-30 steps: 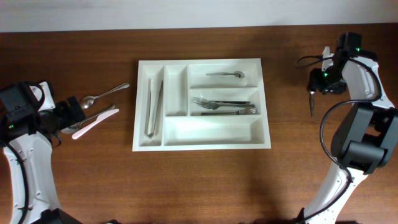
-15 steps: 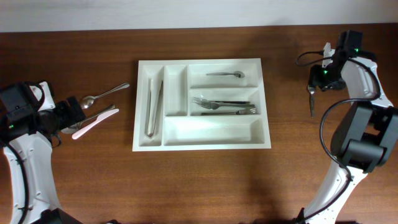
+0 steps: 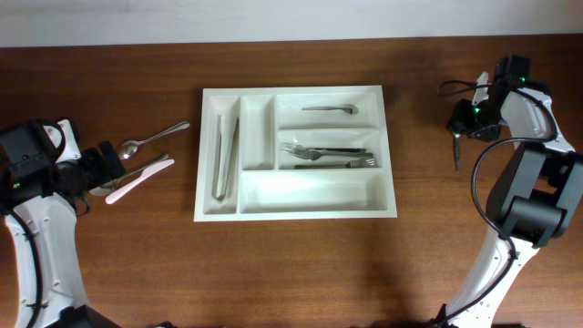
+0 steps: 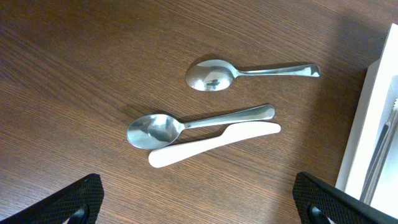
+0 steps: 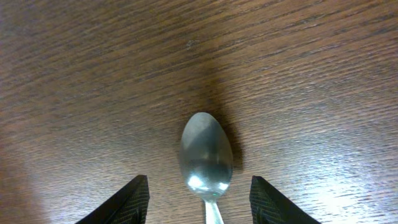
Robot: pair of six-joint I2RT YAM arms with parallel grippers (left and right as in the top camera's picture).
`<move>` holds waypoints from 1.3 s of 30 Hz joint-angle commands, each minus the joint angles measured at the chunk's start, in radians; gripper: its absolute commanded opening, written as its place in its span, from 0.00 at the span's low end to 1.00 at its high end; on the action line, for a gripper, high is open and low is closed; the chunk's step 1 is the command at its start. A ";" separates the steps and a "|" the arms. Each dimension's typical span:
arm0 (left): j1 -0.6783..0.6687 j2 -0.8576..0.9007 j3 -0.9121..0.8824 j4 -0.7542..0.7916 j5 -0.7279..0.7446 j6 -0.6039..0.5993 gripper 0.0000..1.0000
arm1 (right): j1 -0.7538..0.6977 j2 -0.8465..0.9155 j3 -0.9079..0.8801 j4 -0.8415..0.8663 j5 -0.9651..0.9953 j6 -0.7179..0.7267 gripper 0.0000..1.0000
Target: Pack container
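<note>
Straddling a loose spoon (image 5: 206,154) that lies on the surface, your right hand (image 5: 199,182) has its fingers spread, one on each side of the bowl and clear of it. Your left hand (image 4: 198,182) is spread wide above two spoons (image 4: 155,129) and a white knife (image 4: 214,144). The container (image 3: 310,193) sits mid-surface, with the right hand at its 2 o'clock and the left at 9. It holds tongs (image 3: 224,157), a packed spoon (image 3: 330,108) and forks (image 3: 328,155). Four pieces wait outside, so packing looks roughly half done.
</note>
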 commanded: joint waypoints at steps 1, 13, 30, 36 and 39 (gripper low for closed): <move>0.003 0.005 0.016 0.002 0.017 -0.010 0.99 | -0.010 0.011 0.021 0.005 -0.050 0.034 0.51; 0.003 0.005 0.016 0.002 0.017 -0.010 0.99 | -0.034 0.056 0.021 0.006 -0.113 0.146 0.48; 0.003 0.005 0.016 0.003 0.017 -0.010 0.99 | -0.036 0.102 0.021 0.029 -0.225 0.162 0.39; 0.003 0.005 0.016 0.003 0.017 -0.010 0.99 | -0.045 0.123 0.021 0.042 -0.294 0.201 0.33; 0.003 0.005 0.016 0.002 0.017 -0.010 0.99 | -0.055 0.124 0.021 0.048 -0.329 0.211 0.32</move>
